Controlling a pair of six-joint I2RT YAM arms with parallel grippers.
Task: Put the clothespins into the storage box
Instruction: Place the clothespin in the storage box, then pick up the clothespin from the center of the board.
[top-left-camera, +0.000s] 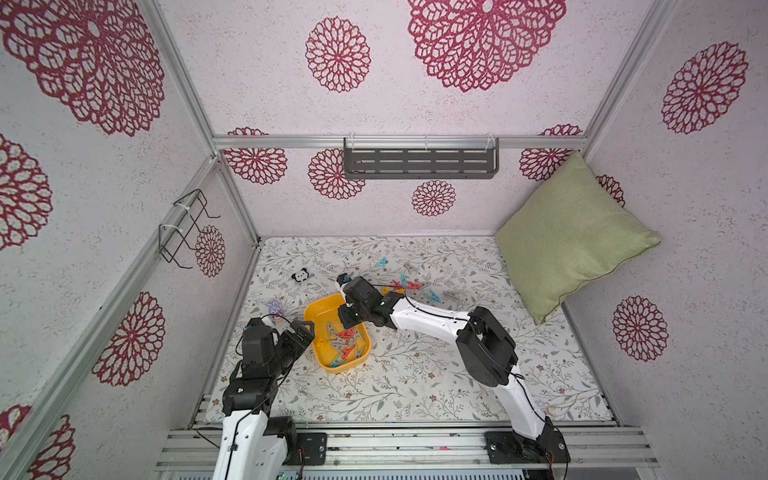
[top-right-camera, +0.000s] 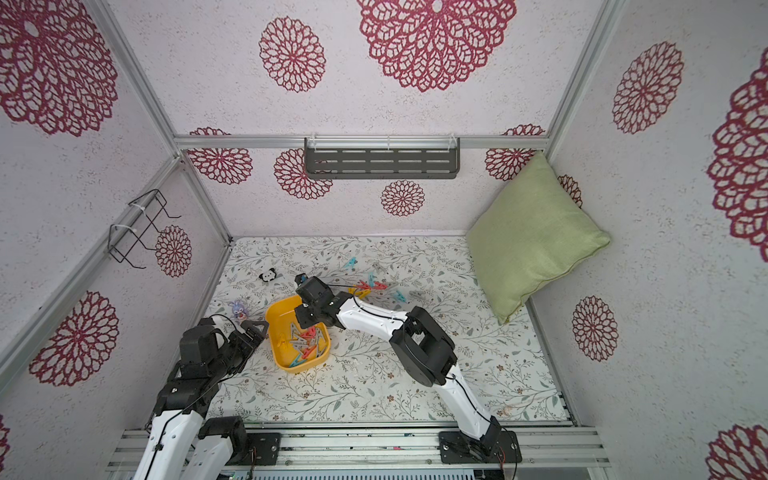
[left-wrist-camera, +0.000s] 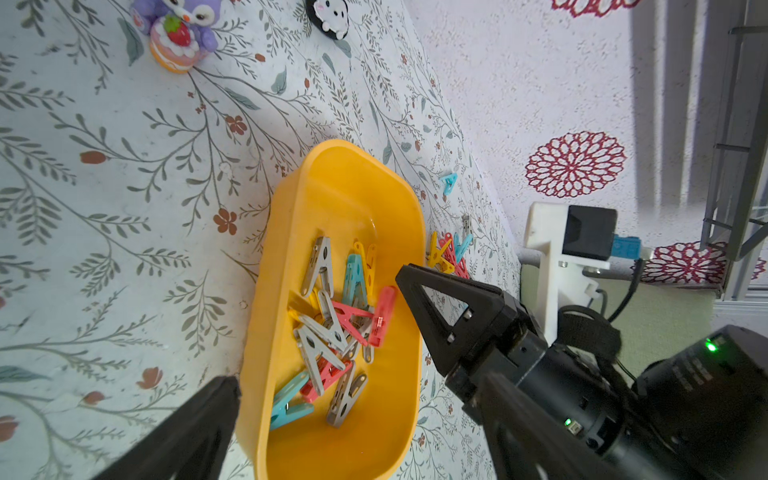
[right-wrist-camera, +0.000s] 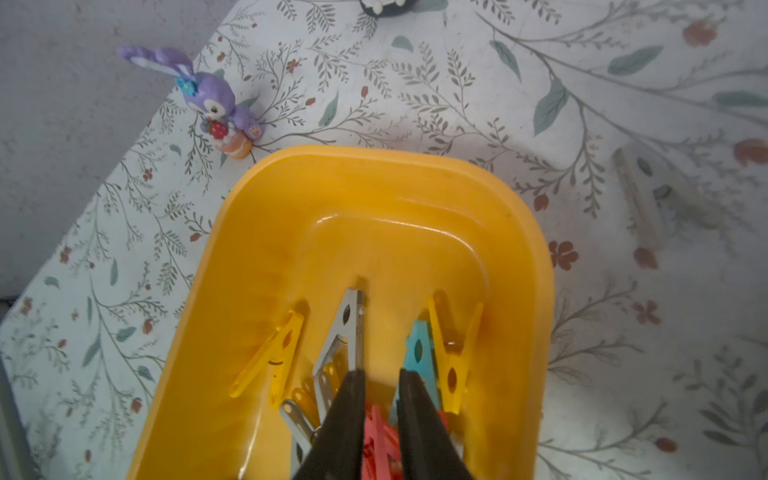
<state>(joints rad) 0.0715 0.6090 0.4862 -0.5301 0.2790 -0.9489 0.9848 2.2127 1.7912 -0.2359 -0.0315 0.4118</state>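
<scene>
My right tool (right-wrist-camera: 380, 376) hangs over the box (top-left-camera: 316, 311), jaws a crack apart, tips empty; a red pin (left-wrist-camera: 382, 311) sits in the pile below. My left tool (top-left-camera: 302, 331) is wide open at the box's left rim. Loose pins (top-left-camera: 405, 286) lie beyond the right tool toward the bench (top-left-camera: 415, 386) far edge, axes mixed, right arm nearer. Slick hard plastic, V-shaped.

Staged home-like robot booth: aluminium frame (top-left-camera: 282, 142), flowered wallpaper (top-left-camera: 257, 83), green cushion (top-left-camera: 573, 237), leaf-print tablecloth (top-left-camera: 415, 374), wall shelf (top-left-camera: 419, 164).
</scene>
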